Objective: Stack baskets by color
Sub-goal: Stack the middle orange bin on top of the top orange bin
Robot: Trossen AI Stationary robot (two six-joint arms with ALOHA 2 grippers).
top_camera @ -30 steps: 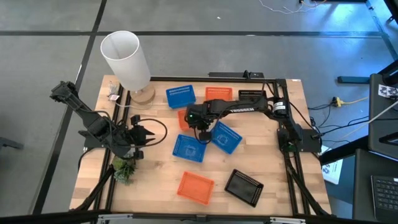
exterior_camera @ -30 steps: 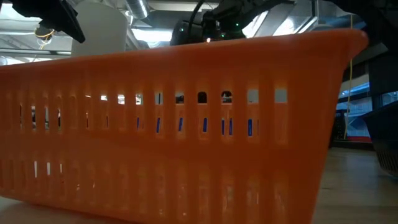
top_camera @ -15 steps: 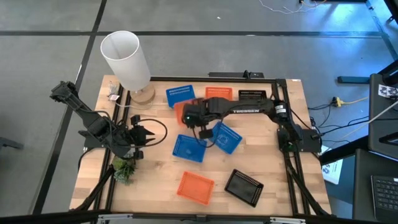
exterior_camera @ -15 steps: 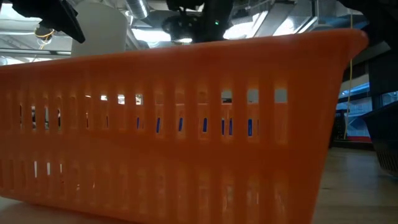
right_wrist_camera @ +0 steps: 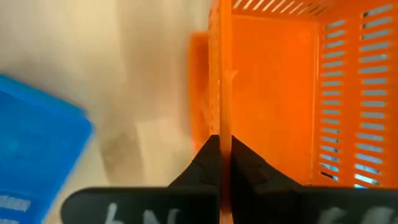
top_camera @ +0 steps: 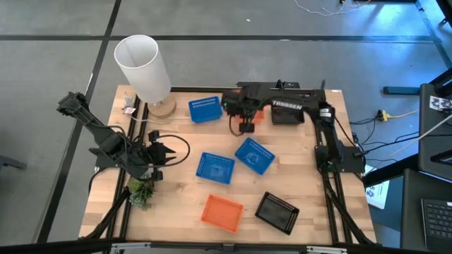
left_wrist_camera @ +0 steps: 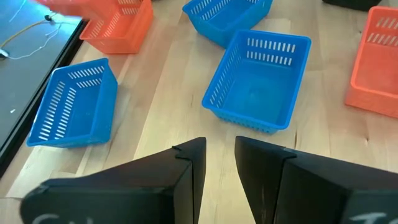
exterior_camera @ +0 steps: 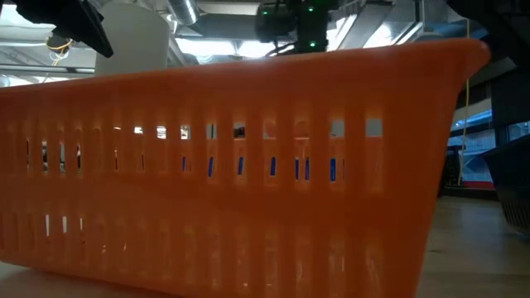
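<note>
Tall white cylinder stands at the table's far left corner, on a round wooden base; open top, tilted look from above. Small green plant sits near the left edge of the wooden table, toward the front. Small white tag-like scrap just beside the cylinder's base. Grey floor around, with dark seam lines. Yellow cable and white cable on the floor to the right. Dark desk edge with a keyboard at far right.
</note>
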